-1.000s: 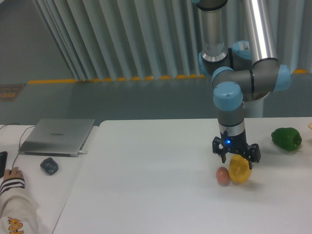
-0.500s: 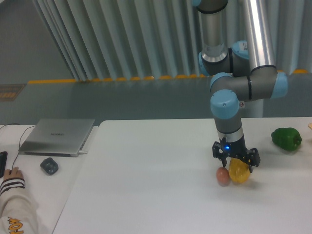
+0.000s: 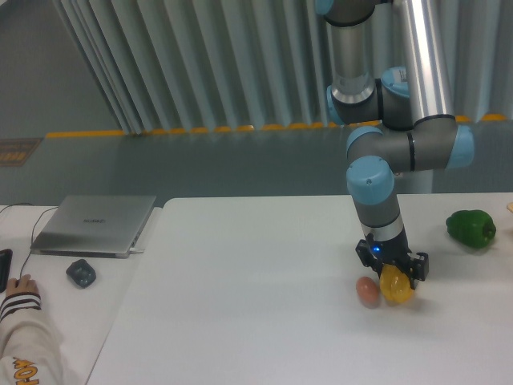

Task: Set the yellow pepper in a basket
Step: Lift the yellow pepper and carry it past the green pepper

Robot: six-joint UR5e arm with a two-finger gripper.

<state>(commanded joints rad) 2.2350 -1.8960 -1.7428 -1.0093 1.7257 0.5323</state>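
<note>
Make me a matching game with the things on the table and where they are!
Things:
1. yellow pepper
2. egg
3. green pepper
4. laptop

Places:
A. far left, lid shut
B. right edge of the table
C. under the gripper
D. just left of the yellow pepper

Pairs: 1-C, 2-D, 3-B, 4-A

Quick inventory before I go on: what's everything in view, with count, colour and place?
yellow pepper: one, bright yellow, on the white table, right of centre, under the gripper
egg: one, brownish-pink, just left of the pepper
green pepper: one, green, far right of table
laptop: one, silver, closed, left side
mouse: one, dark, in front of laptop
person's hand: one, striped cuff, bottom left
gripper: one, black, down over the yellow pepper; grip unclear
</note>
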